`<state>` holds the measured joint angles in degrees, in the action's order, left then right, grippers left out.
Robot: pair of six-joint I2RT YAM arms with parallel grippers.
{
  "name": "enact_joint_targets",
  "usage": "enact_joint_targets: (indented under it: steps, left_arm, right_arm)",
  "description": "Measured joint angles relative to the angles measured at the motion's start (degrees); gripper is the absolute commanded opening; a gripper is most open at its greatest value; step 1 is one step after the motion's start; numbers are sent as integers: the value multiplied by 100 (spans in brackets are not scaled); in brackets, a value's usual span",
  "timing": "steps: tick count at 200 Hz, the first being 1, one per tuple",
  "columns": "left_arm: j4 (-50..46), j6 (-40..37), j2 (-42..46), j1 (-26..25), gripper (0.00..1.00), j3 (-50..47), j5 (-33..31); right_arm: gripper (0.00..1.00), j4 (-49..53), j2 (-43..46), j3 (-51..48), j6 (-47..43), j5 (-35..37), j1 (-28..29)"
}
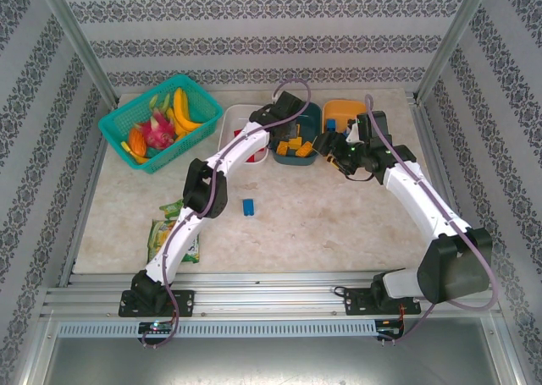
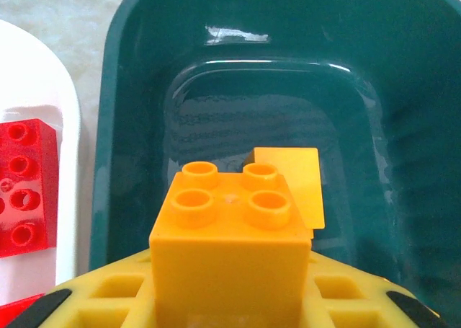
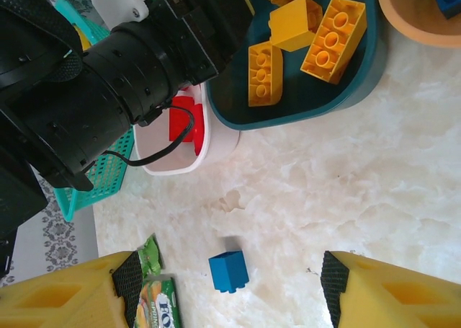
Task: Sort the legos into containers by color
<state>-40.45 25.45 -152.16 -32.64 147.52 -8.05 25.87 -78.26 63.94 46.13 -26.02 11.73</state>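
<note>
- Yellow brick (image 2: 230, 249): likely light, stiff, slick plastic; left claw (image 2: 230, 310) pinches its flat sides over teal tub (image 2: 130, 126).
- Blue brick (image 3: 229, 270): alike; right claw (image 3: 229, 281) spread well off to its right.

Our top view looks down from above the near edge onto the whole table (image 1: 339, 224). The left wrist view sits very close, facing into the dark teal tub (image 2: 403, 126). The right wrist view hangs higher, looking down. It shares that tub (upper right of its frame) and the lone blue brick (image 3: 229, 270) with the top view.
</note>
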Motion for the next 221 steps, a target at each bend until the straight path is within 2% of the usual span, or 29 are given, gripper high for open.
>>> enact_joint_targets:
  steps: [53,140,221]
  left_arm:
    - [-94,-2,-37,-79,33,0,-177]
    - [-295,26,-114,-79,52,90,-208]
    - [-374,223,-26,-105,51,175,-264]
  right_arm:
    - [69,-2,79,-70,0,-2,0]
    - [69,0,140,-136,0,-22,-2]
    - [69,-2,214,-223,-20,-35,-2]
